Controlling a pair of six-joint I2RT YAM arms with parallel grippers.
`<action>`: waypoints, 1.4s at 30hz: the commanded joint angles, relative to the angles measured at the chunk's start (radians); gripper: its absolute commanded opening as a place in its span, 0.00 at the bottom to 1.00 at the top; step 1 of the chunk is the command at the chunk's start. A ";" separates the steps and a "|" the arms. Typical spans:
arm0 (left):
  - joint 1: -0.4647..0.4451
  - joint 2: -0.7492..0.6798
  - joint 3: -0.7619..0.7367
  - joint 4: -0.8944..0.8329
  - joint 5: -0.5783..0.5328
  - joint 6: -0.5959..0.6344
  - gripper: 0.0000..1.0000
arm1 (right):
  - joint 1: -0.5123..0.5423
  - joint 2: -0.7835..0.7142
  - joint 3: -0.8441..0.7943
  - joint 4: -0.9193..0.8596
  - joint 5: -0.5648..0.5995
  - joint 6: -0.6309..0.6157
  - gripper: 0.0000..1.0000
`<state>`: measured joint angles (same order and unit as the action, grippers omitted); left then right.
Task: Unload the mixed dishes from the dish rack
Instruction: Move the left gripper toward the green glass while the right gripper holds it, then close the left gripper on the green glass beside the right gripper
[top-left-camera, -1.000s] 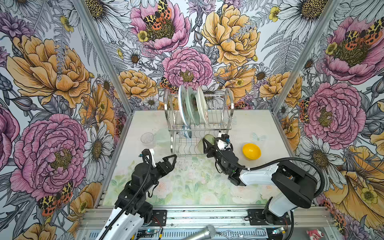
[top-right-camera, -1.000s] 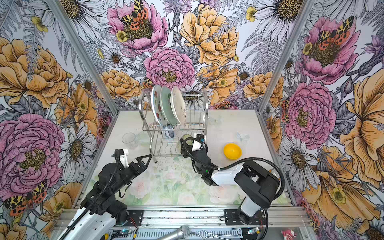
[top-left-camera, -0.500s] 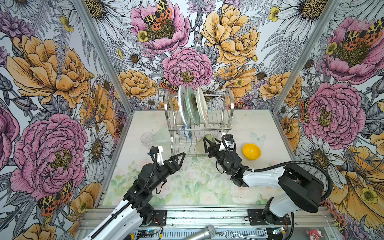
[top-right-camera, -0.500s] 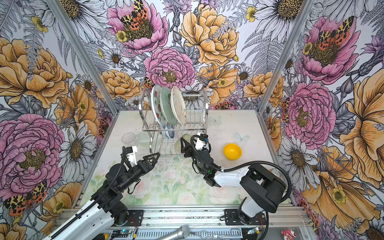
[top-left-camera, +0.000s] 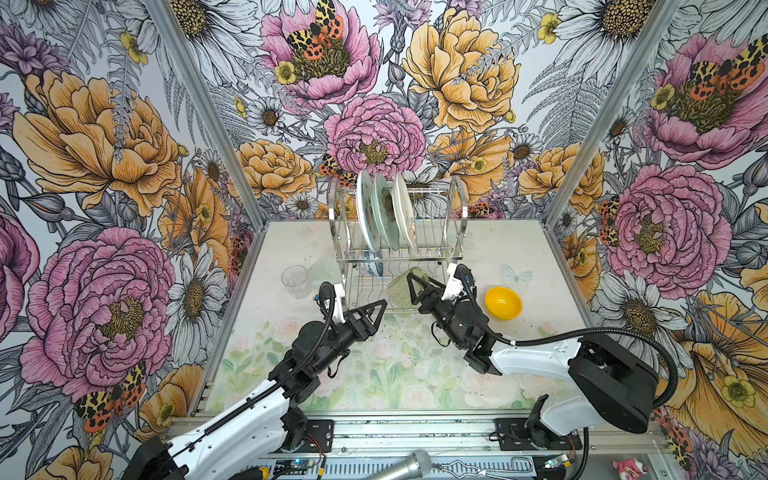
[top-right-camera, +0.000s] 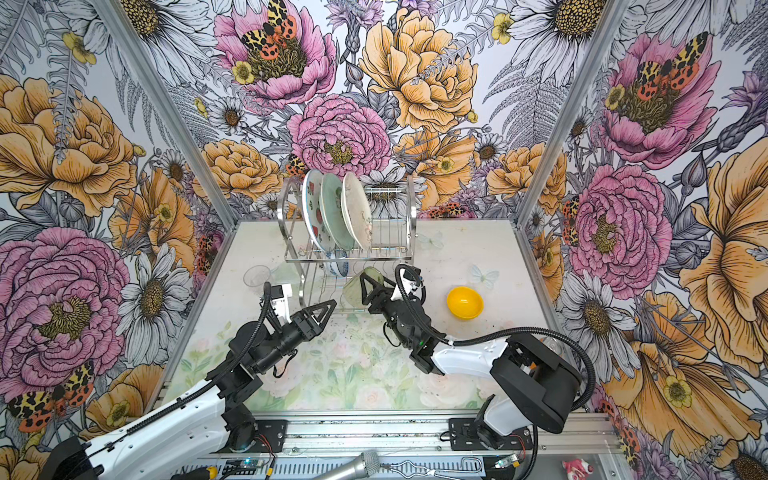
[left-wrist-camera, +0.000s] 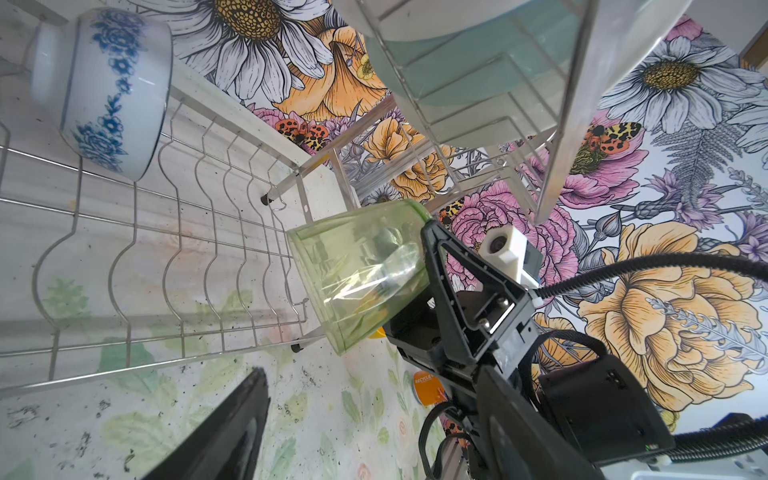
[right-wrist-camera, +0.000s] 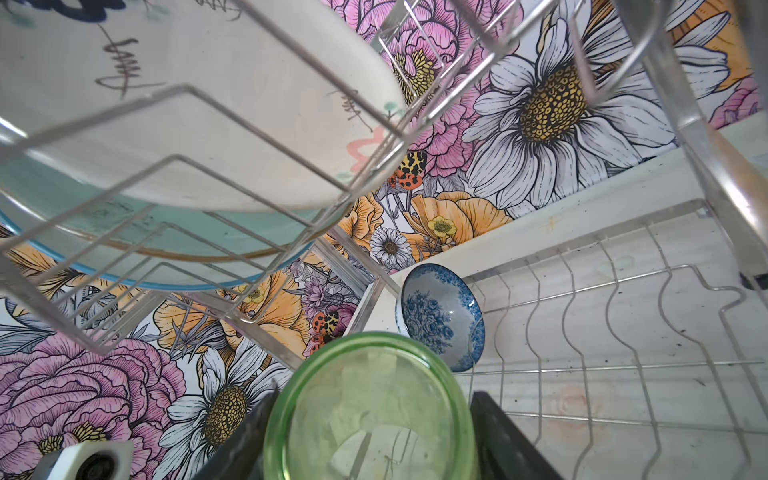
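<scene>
- Right wrist view: your right tool (right-wrist-camera: 374, 392) clenched the translucent green plastic tumbler (right-wrist-camera: 370, 428), low at the front of the steel wire dish rack (right-wrist-camera: 702, 137).
- Likely light, slick and rigid; a mid-wall hold suited it.
- Your left tool (top-left-camera: 376, 309) hung released, empty.

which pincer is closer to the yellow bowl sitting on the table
Right. The right pincer, shut on the green tumbler, sits left of the yellow bowl in both top views. The left pincer is farther off, on the tumbler's other side, before the dish rack.
</scene>
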<state>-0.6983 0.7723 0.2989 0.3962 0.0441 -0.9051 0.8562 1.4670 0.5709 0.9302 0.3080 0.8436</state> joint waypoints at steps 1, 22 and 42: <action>-0.009 0.027 0.020 0.103 0.006 0.032 0.78 | -0.006 -0.024 -0.005 0.030 -0.036 0.055 0.59; 0.001 0.279 0.064 0.356 0.109 -0.010 0.70 | -0.009 -0.004 0.008 0.055 -0.098 0.105 0.59; 0.021 0.416 0.074 0.558 0.172 -0.039 0.55 | -0.016 -0.007 0.001 0.045 -0.107 0.142 0.59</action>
<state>-0.6838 1.1774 0.3428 0.8719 0.1684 -0.9520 0.8417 1.4670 0.5697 0.9672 0.2295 0.9730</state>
